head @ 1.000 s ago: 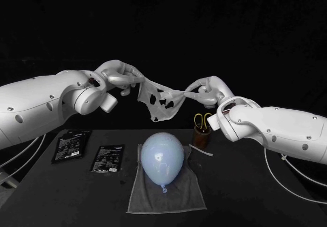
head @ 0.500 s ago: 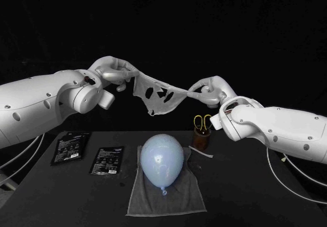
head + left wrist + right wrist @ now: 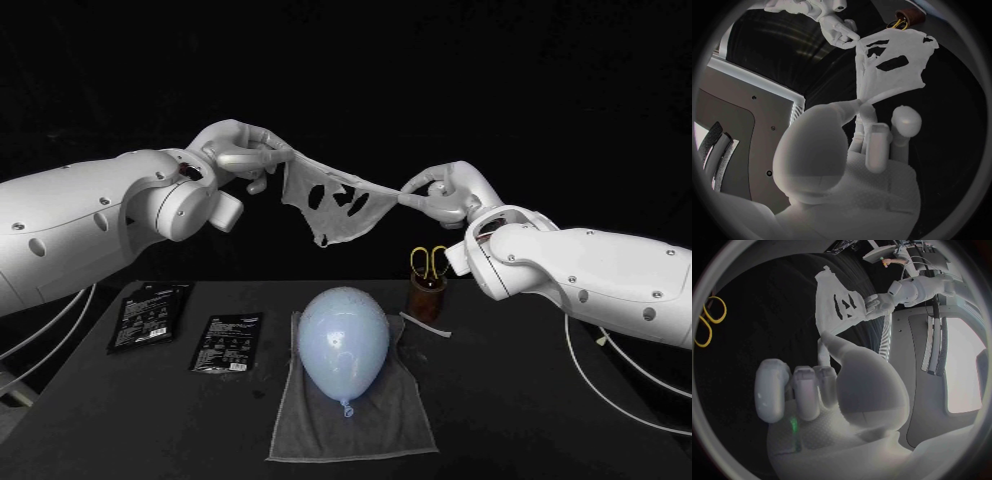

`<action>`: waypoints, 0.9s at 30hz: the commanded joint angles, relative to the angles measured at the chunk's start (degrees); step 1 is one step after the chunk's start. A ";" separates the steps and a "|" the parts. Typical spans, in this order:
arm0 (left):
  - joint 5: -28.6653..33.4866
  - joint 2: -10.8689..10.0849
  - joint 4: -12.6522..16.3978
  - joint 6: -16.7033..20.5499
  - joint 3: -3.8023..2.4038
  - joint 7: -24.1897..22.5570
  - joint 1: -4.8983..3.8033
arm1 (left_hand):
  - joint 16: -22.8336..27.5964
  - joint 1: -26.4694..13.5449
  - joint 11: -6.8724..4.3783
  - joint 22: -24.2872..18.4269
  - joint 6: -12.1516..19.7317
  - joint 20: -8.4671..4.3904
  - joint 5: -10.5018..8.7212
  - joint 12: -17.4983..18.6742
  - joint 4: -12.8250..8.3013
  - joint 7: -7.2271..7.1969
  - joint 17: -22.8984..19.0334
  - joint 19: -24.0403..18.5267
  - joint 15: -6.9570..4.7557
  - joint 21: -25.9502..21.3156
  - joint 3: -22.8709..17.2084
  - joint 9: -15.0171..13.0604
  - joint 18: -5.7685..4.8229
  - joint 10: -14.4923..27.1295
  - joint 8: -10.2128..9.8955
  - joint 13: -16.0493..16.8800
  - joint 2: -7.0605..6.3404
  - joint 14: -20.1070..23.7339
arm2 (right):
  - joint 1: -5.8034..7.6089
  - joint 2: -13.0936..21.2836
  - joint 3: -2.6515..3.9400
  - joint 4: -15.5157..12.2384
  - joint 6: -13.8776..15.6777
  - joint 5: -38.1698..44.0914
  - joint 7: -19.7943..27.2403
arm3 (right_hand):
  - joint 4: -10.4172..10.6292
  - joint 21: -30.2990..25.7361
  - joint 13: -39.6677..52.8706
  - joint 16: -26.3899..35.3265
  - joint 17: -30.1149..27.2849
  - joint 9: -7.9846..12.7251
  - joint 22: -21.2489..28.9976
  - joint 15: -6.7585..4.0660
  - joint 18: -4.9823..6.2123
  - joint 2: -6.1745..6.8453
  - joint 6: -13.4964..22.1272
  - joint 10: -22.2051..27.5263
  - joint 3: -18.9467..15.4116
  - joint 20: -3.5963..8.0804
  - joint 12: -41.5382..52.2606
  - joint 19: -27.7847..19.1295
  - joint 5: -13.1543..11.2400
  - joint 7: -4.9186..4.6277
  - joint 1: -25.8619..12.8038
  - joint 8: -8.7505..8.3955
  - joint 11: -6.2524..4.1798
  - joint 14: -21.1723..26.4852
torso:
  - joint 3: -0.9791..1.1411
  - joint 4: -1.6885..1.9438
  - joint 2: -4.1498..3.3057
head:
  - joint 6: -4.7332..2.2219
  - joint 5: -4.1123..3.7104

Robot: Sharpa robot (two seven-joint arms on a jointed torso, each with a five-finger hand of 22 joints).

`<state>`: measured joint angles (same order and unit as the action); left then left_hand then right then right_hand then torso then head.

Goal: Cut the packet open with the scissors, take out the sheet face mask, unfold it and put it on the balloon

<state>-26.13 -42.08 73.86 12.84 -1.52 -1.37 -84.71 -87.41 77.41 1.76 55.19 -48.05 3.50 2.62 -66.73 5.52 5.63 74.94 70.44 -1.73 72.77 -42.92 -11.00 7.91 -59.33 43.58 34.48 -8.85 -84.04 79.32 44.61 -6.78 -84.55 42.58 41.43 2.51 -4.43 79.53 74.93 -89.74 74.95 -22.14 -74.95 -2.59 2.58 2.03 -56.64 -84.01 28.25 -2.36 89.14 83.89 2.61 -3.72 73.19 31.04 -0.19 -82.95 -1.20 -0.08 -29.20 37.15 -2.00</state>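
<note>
Sheet face mask [image 3: 335, 203] held up mid-air on my feed, left robot hand [image 3: 242, 152] pinching one edge, right robot hand [image 3: 441, 194] pinching the other, sagging between them, well above the balloon [image 3: 343, 338] on its towel [image 3: 361, 430]

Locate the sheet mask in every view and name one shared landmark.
Head view: sheet mask stretched between left hand and right hand, above the balloon.
Left wrist view: mask beyond the left hand's pinch, reaching the right hand.
Right wrist view: mask between both hands.
Shared landmark: yellow-handled scissors.
</note>
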 commanded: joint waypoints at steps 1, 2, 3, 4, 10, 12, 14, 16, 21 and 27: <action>0.62 0.11 -0.06 0.47 -0.09 -1.15 -0.24 | -0.24 -0.23 -0.43 0.10 -0.47 -0.13 0.19 -0.15 -0.48 0.06 4.32 0.46 -0.46 0.20 -0.01 -2.73 -0.96 -0.64 0.20 -0.03 0.53 -2.59 | 0.06 0.09 0.06 -0.14 0.61 0.42 0.17 | 0.01 0.08 14.37 -0.26 15.05 -1.40 -12.08 -1.42 -0.37 -0.53 -0.31 -5.50 0.51 0.15 0.20 2.40 0.18 0.06 0.19 0.28 -0.37 -7.05 | -0.02 0.01 -0.01 | -0.09 0.05; 0.62 0.12 -0.07 0.37 -0.09 -1.22 -0.28 | -0.24 -0.23 -0.43 0.10 -0.47 -0.13 0.19 -0.15 -0.48 0.06 4.32 0.46 -0.46 0.20 -0.01 -2.73 -0.96 -0.64 0.20 -0.03 0.53 -2.59 | 0.06 0.11 0.06 -0.19 0.60 0.28 0.15 | 0.01 0.08 14.37 -0.26 15.05 -1.40 -12.08 -1.42 -0.37 -0.53 -0.31 -5.50 0.51 0.15 0.20 2.40 0.18 0.06 0.19 0.28 -0.37 -7.05 | -0.01 0.00 -0.01 | -0.09 0.05; 0.62 0.12 -0.07 0.29 -0.09 -1.27 -0.29 | -0.24 -0.23 -0.43 0.10 -0.47 -0.13 0.19 -0.15 -0.48 0.06 4.32 0.46 -0.46 0.20 -0.01 -2.73 -0.96 -0.64 0.20 -0.03 0.53 -2.59 | 0.07 0.11 0.06 -0.25 0.59 0.18 0.15 | 0.01 0.08 14.37 -0.26 15.05 -1.40 -12.08 -1.42 -0.37 -0.53 -0.31 -5.50 0.51 0.15 0.20 2.40 0.18 0.06 0.19 0.28 -0.37 -7.05 | -0.01 0.00 -0.01 | -0.09 0.05; 0.62 0.13 -0.06 0.18 -0.09 -1.33 -0.31 | -0.24 -0.23 -0.43 0.10 -0.47 -0.13 0.19 -0.15 -0.48 0.06 4.32 0.46 -0.46 0.20 -0.01 -2.73 -0.96 -0.64 0.20 -0.03 0.53 -2.59 | 0.07 0.13 0.06 -0.36 0.57 0.07 0.15 | 0.01 0.08 14.37 -0.26 15.05 -1.40 -12.08 -1.42 -0.37 -0.53 -0.31 -5.50 0.51 0.15 0.20 2.40 0.18 0.06 0.19 0.28 -0.37 -7.05 | -0.01 -0.02 -0.03 | -0.05 0.05; 0.29 0.12 0.22 -0.82 -0.09 -1.72 -0.39 | -0.26 -0.27 -0.43 0.10 -0.47 -0.13 0.18 -0.14 -0.53 0.06 4.36 0.47 -0.47 0.21 -0.02 -2.73 -0.96 -0.66 0.20 -0.05 0.51 -2.61 | 0.06 0.39 0.05 -2.28 0.60 -0.68 0.24 | 0.01 0.08 14.37 -0.26 15.05 -1.40 -12.08 -1.42 -0.37 -0.53 -0.31 -5.50 0.51 0.15 0.20 2.40 0.18 0.06 0.19 0.28 -0.37 -7.05 | 0.01 -0.01 -0.05 | -0.02 0.03; -0.15 0.08 0.31 -1.40 -0.09 -1.86 -0.40 | -0.26 -0.27 -0.43 0.10 -0.47 -0.13 0.18 -0.14 -0.53 0.06 4.36 0.47 -0.47 0.21 -0.02 -2.73 -0.96 -0.66 0.20 -0.05 0.51 -2.61 | 0.06 0.63 0.04 -3.36 0.67 -1.16 0.29 | -0.03 -0.06 14.33 -0.26 15.05 -1.42 -12.04 -1.42 -0.34 -0.49 -0.30 -5.47 0.65 0.15 0.16 2.35 0.18 0.06 0.10 0.34 -0.37 -7.05 | -0.01 0.06 -0.03 | -0.02 -0.04; -0.73 0.05 0.36 -2.08 -0.09 -1.97 -0.41 | -0.25 -0.28 -0.43 0.15 -0.47 -0.13 0.18 -0.10 -0.55 0.06 4.35 0.50 -0.47 0.23 -0.02 -2.73 -0.97 -0.61 0.19 -0.14 0.50 -2.61 | 0.02 0.91 0.02 -4.58 0.77 -1.62 0.37 | -0.03 -0.06 14.33 -0.26 15.05 -1.42 -12.04 -1.42 -0.34 -0.49 -0.30 -5.47 0.65 0.15 0.16 2.35 0.18 0.06 0.10 0.34 -0.37 -7.05 | -0.03 0.06 -0.01 | -0.01 -0.03; -1.34 0.05 0.30 -2.71 -0.09 -2.04 -0.41 | -0.25 -0.28 -0.43 0.15 -0.47 -0.13 0.18 -0.10 -0.55 0.06 4.35 0.50 -0.47 0.23 -0.02 -2.73 -0.97 -0.61 0.19 -0.14 0.50 -2.61 | -0.05 1.14 -0.02 -5.68 0.89 -2.13 0.46 | -0.03 -0.06 14.33 -0.26 15.05 -1.42 -12.04 -1.42 -0.34 -0.49 -0.30 -5.47 0.65 0.15 0.16 2.35 0.18 0.06 0.10 0.34 -0.37 -7.05 | -0.06 0.01 0.03 | -0.01 -0.04; -3.76 0.11 -0.30 -5.33 -0.08 -2.45 -0.42 | -0.26 -0.29 -0.43 0.11 -0.45 -0.14 0.18 -0.02 -0.58 0.06 4.38 0.48 -0.47 0.22 -0.03 -2.73 -0.96 -0.52 0.18 -0.31 0.49 -2.62 | -0.37 1.59 -0.26 -8.60 1.16 -4.11 1.01 | -0.04 -0.08 14.33 -0.26 15.05 -1.43 -12.03 -1.42 -0.33 -0.47 -0.30 -5.47 0.70 0.15 0.15 2.34 0.17 0.05 0.05 0.36 -0.36 -7.05 | -0.21 -0.04 0.25 | -0.20 -0.31; -6.14 -0.03 -1.29 -9.03 -0.03 -3.17 -0.38 | -0.26 -0.31 -0.43 0.07 -0.43 -0.14 0.18 0.01 -0.61 0.06 4.35 0.46 -0.47 0.20 -0.03 -2.73 -0.96 -0.49 0.17 -0.33 0.48 -2.61 | -1.42 2.35 -0.70 -12.18 1.33 -7.68 3.37 | -0.04 -0.08 14.28 -0.26 15.05 -1.44 -12.04 -1.42 -0.34 -0.45 -0.28 -5.43 0.77 0.15 0.10 2.35 0.17 0.05 -0.04 0.39 -0.36 -7.05 | -0.72 -0.02 0.79 | -0.16 -0.20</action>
<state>-29.51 -42.12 72.82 8.09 -1.51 -2.91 -85.00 -87.35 77.13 1.76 55.30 -48.05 3.29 2.61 -66.73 5.20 5.63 74.94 70.64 -1.73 72.76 -42.92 -11.00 7.91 -59.34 43.57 34.15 -9.13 -84.03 78.24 46.80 -7.39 -95.86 43.46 36.99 3.37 -4.43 79.51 74.94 -89.75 74.91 -22.98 -74.92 -2.59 2.55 1.95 -56.57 -84.00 28.55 -2.38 88.90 83.86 2.65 -3.56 73.28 31.19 -0.18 -82.95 -1.61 -0.10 -28.77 36.90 -2.32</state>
